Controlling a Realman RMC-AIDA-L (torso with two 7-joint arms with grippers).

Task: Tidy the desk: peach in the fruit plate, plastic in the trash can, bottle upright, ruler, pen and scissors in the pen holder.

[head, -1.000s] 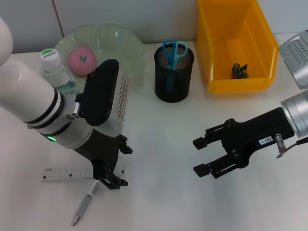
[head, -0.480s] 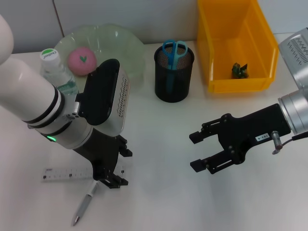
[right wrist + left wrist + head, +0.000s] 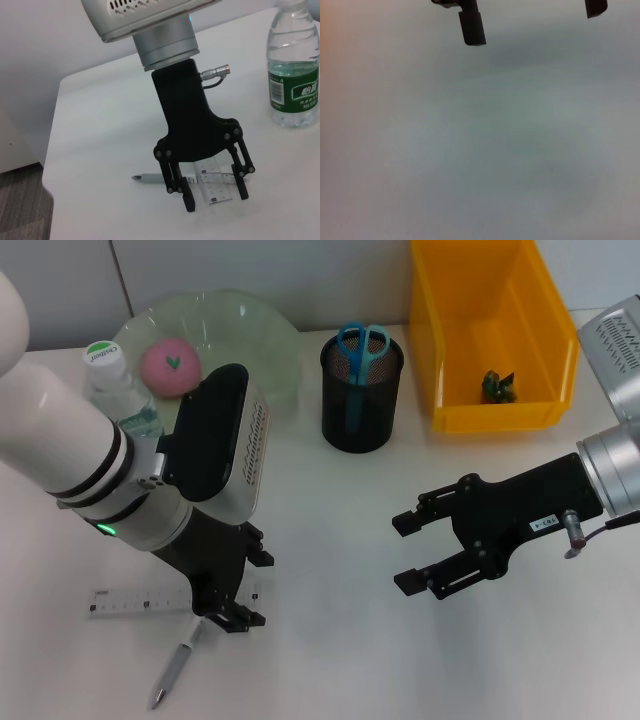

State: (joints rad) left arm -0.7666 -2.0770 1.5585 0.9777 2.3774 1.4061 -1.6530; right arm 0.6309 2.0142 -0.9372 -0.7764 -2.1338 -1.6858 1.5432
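Note:
My left gripper (image 3: 249, 586) hangs open just over the right end of the clear ruler (image 3: 138, 601); the right wrist view shows its fingers (image 3: 189, 204) straddling the ruler (image 3: 215, 185). A silver pen (image 3: 171, 672) lies across the ruler. The bottle (image 3: 118, 386) stands upright beside the green fruit plate (image 3: 262, 340), which holds the pink peach (image 3: 171, 366). Blue scissors (image 3: 361, 344) stand in the black mesh pen holder (image 3: 360, 405). A green plastic scrap (image 3: 497, 387) lies in the yellow trash can (image 3: 493, 416). My right gripper (image 3: 402, 554) is open and empty over the table at mid-right.
The left arm's white forearm (image 3: 70, 440) covers much of the table's left side. The left wrist view shows only bare tabletop (image 3: 485, 150) under its fingertips (image 3: 471, 29). Bare table lies between the two grippers.
My right gripper has moved a little to the left, still open. The left arm, ruler and pen have not moved.

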